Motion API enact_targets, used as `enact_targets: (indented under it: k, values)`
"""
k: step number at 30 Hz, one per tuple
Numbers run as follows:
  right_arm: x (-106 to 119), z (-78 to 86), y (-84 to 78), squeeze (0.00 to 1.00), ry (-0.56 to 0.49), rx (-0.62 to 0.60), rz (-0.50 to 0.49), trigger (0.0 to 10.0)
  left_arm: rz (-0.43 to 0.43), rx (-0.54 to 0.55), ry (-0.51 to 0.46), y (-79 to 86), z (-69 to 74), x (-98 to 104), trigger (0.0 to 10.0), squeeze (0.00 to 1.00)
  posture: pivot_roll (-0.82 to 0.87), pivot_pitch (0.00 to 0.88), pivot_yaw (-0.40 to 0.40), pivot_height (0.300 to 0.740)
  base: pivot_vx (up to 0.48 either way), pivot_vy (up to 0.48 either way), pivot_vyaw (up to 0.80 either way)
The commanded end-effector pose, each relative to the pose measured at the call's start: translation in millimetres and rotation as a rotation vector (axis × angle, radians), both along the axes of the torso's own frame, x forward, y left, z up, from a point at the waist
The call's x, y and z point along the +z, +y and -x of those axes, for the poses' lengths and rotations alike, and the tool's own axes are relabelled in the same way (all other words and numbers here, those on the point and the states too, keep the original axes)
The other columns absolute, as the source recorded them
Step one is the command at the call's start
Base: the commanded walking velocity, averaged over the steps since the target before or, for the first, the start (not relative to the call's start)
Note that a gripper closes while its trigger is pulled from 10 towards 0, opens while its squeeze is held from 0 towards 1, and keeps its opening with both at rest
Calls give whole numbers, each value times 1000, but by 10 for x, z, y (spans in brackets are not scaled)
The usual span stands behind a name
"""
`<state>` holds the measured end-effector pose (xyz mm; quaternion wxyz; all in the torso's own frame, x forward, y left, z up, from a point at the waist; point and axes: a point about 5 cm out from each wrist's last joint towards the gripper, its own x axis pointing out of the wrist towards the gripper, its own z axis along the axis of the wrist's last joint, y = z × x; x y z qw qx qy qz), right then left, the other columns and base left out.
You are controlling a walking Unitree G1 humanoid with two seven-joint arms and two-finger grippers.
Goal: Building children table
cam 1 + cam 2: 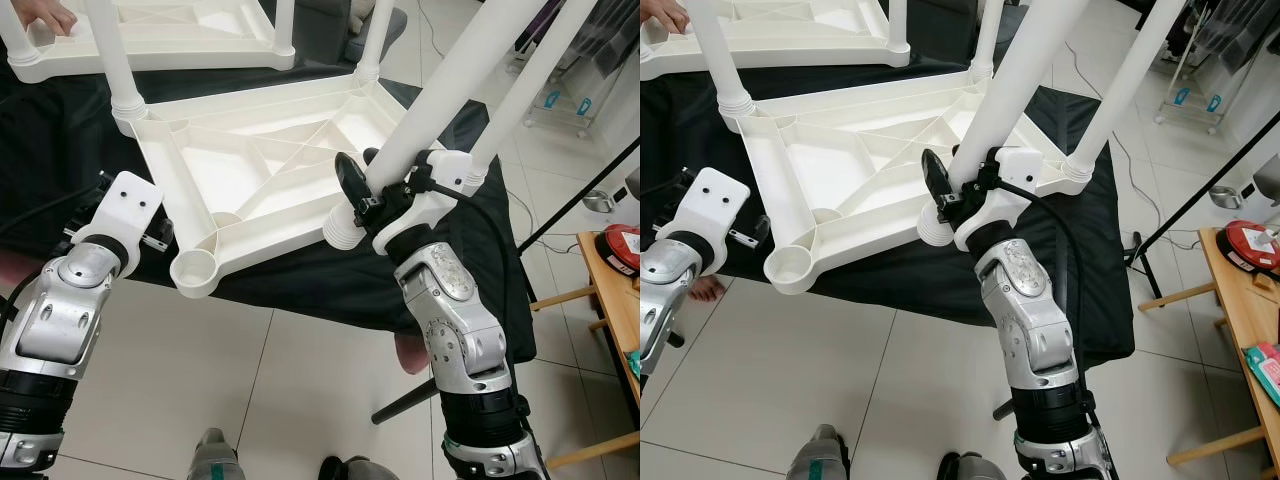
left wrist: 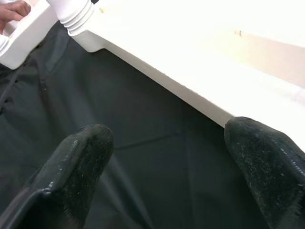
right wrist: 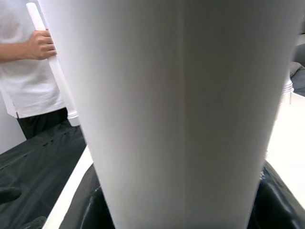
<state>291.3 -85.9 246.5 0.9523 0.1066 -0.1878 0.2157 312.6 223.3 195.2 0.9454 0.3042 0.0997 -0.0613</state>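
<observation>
In the left eye view, a white plastic tabletop (image 1: 265, 170) lies upside down at frame centre, ribs showing, on a surface under black cloth (image 1: 60, 130). An empty socket (image 1: 197, 268) sits at its lower-left corner. The right tool (image 1: 372, 195) clamps a white leg (image 1: 455, 85) over the tabletop's near edge. Pale tiles (image 1: 240, 390) fill the bottom.

In the left wrist view, the left tool (image 2: 167, 162) is spread wide beside the tabletop's edge, holding nothing.

In the right wrist view, a person's hand (image 3: 40, 44) grips another leg at upper left.

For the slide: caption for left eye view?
Right pincer grips a white leg over the upturned tabletop's near edge; left pincer open.
</observation>
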Motion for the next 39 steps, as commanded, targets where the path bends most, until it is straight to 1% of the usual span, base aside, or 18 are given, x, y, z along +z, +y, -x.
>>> enact_targets:
  k: [1, 8, 10, 11, 13, 14, 16, 18, 19, 20, 21, 22, 23, 26, 28, 33, 35, 39]
  values:
    - [48, 12, -49, 0, -29, -22, -13, 10000, -8, -47, 93, -71, 39, -164, 10000, 0, 207, 135, -67, 740, 0, 0, 0]
    - [46, 7, -54, 0, -28, -27, -14, 10000, 45, -152, 107, -366, 29, -164, 10000, 0, 202, 134, -67, 740, 0, 0, 0]
    - [11, -5, -64, 0, -13, -36, -17, 10000, 94, -236, 102, -616, 16, -129, 10000, 0, 202, 131, -68, 740, 0, 0, 0]
    - [11, -5, -64, 0, -13, -36, -17, 10000, 94, -236, 102, -616, 16, -129, 10000, 0, 202, 131, -68, 740, 0, 0, 0]
    - [-35, -23, -81, 0, 5, -54, -21, 10000, 157, -326, 93, -921, -11, -81, 10000, 0, 200, 131, -67, 740, 0, 0, 0]
    - [-35, -23, -81, 0, 5, -54, -21, 10000, 157, -326, 93, -921, -11, -81, 10000, 0, 200, 131, -67, 740, 0, 0, 0]
    - [-54, -32, -92, 0, 13, -67, -26, 10000, 185, -374, 84, -1111, -48, -52, 10000, 0, 200, 131, -67, 740, 0, 0, 0]
    - [-54, -32, -92, 0, 13, -67, -26, 10000, 185, -374, 84, -1111, -48, -52, 10000, 0, 200, 131, -67, 740, 0, 0, 0]
    - [-59, -35, -98, 0, 16, -73, -28, 10000, 193, -399, 77, -1219, -78, -37, 10000, 0, 200, 131, -67, 740, 0, 0, 0]
    - [-59, -35, -98, 0, 16, -73, -28, 10000, 193, -399, 77, -1219, -78, -37, 10000, 0, 200, 131, -67, 740, 0, 0, 0]
    - [-63, -38, -102, 0, 17, -78, -29, 10000, 204, -424, 73, -1338, -108, -21, 10000, 0, 200, 131, -67, 740, 0, 0, 0]
    - [-63, -38, -102, 0, 17, -78, -29, 10000, 204, -424, 73, -1338, -108, -21, 10000, 0, 200, 131, -67, 740, 0, 0, 0]
    - [-64, -41, -108, 0, 18, -84, -31, 10000, 221, -446, 68, -1470, -142, -2, 10000, 0, 200, 131, -67, 740, 0, 0, 0]
    - [-64, -43, -112, 0, 18, -88, -32, 10000, 231, -459, 65, -1557, -161, 12, 10000, 0, 200, 131, -67, 740, 0, 0, 0]
    - [-63, -52, -140, 0, 18, -105, -33, 10000, 270, -483, 45, -1731, -195, 55, 10000, 0, 171, 119, -56, 740, 0, 0, 0]
    - [-70, -50, -176, 0, 18, -125, -30, 10000, 249, -470, 5, -1724, -217, 66, 10000, 0, 167, 118, -54, 740, 0, 0, 0]
    - [-108, -35, -248, 0, 30, -159, -32, 10000, 287, -459, -37, -1539, -184, 92, 10000, 0, 165, 113, -54, 740, 0, 0, 0]
    - [-128, -26, -277, 0, 37, -172, -36, 10000, 315, -469, -53, -1470, -153, 111, 10000, 0, 167, 107, -58, 740, 0, 0, 0]
